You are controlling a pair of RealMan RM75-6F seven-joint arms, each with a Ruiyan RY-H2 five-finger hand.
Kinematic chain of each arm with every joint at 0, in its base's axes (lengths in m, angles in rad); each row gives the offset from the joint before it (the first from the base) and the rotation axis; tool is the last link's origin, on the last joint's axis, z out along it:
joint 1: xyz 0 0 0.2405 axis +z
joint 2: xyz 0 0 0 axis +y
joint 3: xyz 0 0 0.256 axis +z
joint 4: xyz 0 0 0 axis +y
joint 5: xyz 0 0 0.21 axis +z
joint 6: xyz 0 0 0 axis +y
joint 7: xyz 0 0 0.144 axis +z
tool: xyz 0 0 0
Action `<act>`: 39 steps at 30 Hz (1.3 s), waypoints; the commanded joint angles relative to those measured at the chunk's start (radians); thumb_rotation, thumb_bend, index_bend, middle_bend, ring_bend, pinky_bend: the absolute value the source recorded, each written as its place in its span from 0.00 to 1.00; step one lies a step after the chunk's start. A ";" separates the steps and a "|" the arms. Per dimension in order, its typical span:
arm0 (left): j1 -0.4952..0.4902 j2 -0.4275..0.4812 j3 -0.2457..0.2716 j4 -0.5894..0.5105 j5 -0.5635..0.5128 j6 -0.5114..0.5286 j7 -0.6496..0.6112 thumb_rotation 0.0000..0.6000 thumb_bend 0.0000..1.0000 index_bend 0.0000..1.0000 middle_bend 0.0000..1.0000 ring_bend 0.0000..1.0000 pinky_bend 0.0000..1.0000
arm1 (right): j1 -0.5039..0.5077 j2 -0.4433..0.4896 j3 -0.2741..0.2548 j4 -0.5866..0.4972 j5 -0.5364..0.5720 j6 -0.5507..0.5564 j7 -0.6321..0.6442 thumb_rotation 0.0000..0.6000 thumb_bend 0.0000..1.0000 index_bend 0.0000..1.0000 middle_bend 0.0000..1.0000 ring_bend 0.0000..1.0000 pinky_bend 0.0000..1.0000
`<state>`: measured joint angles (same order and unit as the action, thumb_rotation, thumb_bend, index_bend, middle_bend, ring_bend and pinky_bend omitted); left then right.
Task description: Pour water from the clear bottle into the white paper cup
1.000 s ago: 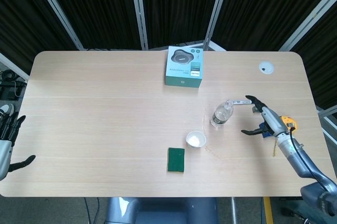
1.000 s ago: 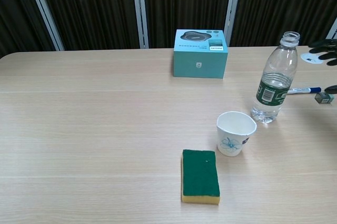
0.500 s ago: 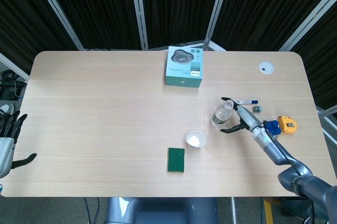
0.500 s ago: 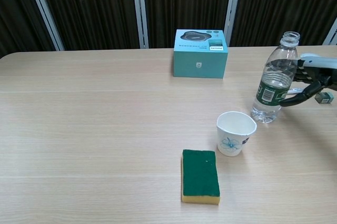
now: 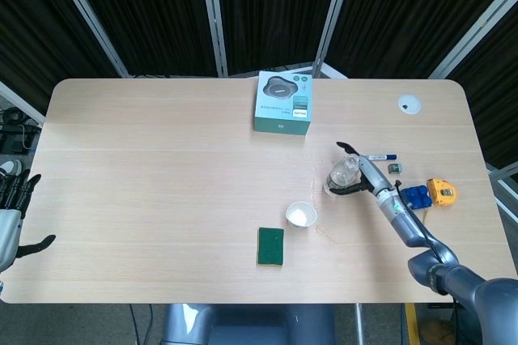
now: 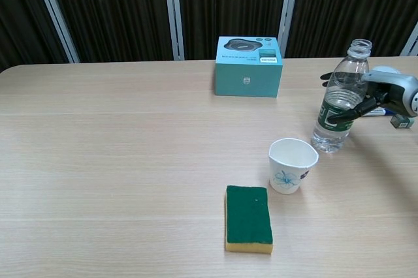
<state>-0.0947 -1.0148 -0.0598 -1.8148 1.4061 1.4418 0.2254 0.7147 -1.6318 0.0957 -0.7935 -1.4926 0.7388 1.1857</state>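
Grasp step: right hand (image 6: 382,92) spread around clear bottle (image 6: 340,98), fingers apart, not yet clamped. Bottle upright on worktop (image 6: 130,160), just beside white paper cup (image 6: 292,164). Next: close, lift, tilt over cup. Left hand (image 5: 12,215) idle, open

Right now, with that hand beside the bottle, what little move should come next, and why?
Probably close the right hand around the clear bottle. Its fingers wrap either side of the upright, uncapped bottle but do not look closed on it, and the white paper cup stands empty nearby.
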 commanded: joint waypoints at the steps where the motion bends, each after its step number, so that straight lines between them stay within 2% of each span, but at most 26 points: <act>1: -0.001 0.000 0.000 0.000 -0.003 -0.001 0.001 1.00 0.00 0.00 0.00 0.00 0.00 | 0.010 -0.014 0.006 0.008 0.011 -0.015 0.017 1.00 0.00 0.00 0.00 0.00 0.00; 5: -0.002 -0.001 0.000 0.000 -0.007 -0.003 0.002 1.00 0.00 0.00 0.00 0.00 0.00 | 0.013 -0.038 0.015 0.032 0.027 -0.015 0.018 1.00 0.00 0.03 0.12 0.00 0.00; 8: -0.003 0.000 0.000 0.000 -0.009 -0.005 0.002 1.00 0.00 0.00 0.00 0.00 0.00 | 0.011 -0.056 0.030 0.045 0.047 -0.014 0.027 1.00 0.00 0.18 0.28 0.09 0.04; 10: -0.004 0.000 0.000 0.000 -0.012 -0.005 0.001 1.00 0.00 0.00 0.00 0.00 0.00 | 0.008 -0.068 0.042 0.048 0.063 -0.012 0.045 1.00 0.00 0.33 0.44 0.24 0.21; 13: -0.005 0.001 0.000 0.000 -0.014 -0.007 0.000 1.00 0.00 0.00 0.00 0.00 0.00 | 0.003 -0.085 0.050 0.068 0.073 0.002 0.038 1.00 0.08 0.48 0.57 0.38 0.35; 19: -0.007 0.001 0.003 -0.003 -0.012 -0.009 0.001 1.00 0.00 0.00 0.00 0.00 0.00 | -0.005 -0.096 0.054 0.076 0.073 0.036 0.017 1.00 0.22 0.53 0.60 0.42 0.40; 26: -0.001 0.012 0.012 -0.017 0.012 0.003 -0.015 1.00 0.00 0.00 0.00 0.00 0.00 | -0.041 -0.017 0.066 -0.026 0.050 0.175 -0.066 1.00 0.25 0.53 0.60 0.44 0.42; 29: 0.006 0.023 0.022 -0.029 0.046 0.019 -0.028 1.00 0.00 0.00 0.00 0.00 0.00 | -0.071 0.042 0.064 -0.106 0.038 0.249 -0.166 1.00 0.26 0.53 0.60 0.44 0.42; 32: 0.015 0.035 0.034 -0.039 0.084 0.036 -0.047 1.00 0.00 0.00 0.00 0.00 0.00 | -0.112 0.104 0.048 -0.180 0.017 0.333 -0.331 1.00 0.26 0.53 0.60 0.45 0.42; 39: 0.020 0.051 0.044 -0.045 0.121 0.050 -0.079 1.00 0.00 0.00 0.00 0.00 0.00 | -0.182 0.196 0.017 -0.335 0.026 0.405 -0.649 1.00 0.27 0.53 0.60 0.47 0.43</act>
<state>-0.0753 -0.9651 -0.0169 -1.8590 1.5256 1.4908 0.1476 0.5819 -1.5006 0.1346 -1.0363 -1.4632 1.0868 0.6805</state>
